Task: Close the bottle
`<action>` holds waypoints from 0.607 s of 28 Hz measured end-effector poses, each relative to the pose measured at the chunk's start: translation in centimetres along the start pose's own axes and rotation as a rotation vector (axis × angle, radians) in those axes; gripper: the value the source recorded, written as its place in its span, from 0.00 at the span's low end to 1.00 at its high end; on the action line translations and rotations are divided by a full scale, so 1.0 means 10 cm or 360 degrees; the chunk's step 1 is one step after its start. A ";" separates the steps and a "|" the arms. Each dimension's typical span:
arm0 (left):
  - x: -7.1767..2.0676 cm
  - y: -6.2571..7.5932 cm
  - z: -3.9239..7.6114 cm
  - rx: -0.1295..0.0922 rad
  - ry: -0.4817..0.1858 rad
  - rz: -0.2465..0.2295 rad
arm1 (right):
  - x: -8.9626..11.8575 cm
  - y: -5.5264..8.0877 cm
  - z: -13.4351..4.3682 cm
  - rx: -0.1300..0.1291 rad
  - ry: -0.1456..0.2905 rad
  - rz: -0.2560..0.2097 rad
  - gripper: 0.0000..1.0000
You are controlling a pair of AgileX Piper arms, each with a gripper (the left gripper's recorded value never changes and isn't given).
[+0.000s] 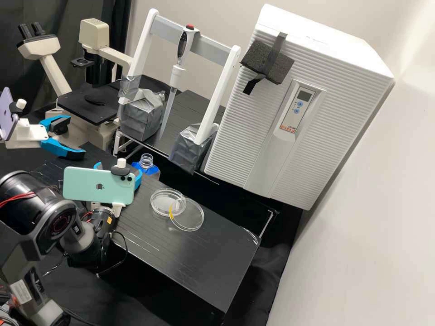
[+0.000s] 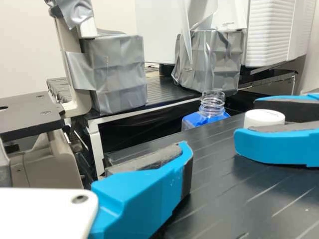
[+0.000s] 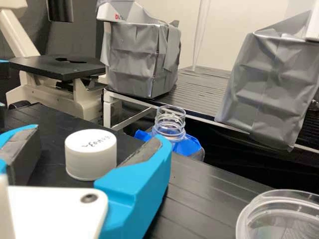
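The right gripper (image 3: 97, 142) stands astride the white cap (image 3: 90, 155) on the bench (image 3: 224, 189), the uncapped bottle (image 3: 171, 130) upright just beyond; the left gripper (image 1: 74, 136), open and empty, sits farther off.

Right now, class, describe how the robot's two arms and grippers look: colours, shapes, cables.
The left gripper and right gripper have white bodies and chunky bright blue fingers lined with dark grey pads. The arms are dark grey with rounded joints; red cables run over one. A mint-green phone rides the right wrist.
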 end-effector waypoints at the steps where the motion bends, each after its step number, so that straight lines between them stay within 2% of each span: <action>1: 0.000 0.00 0.00 0.0000 0.0000 0.0000 | 0.01 0.01 0.01 0.0005 -0.0007 0.0010 0.00; 5: 0.000 0.00 0.00 -0.0001 0.0002 0.0001 | 0.03 0.02 0.03 0.0014 -0.0030 0.0030 0.00; 17: 0.000 0.00 0.00 -0.0001 0.0003 -0.0003 | 0.03 0.02 0.02 0.0016 -0.0031 0.0033 0.00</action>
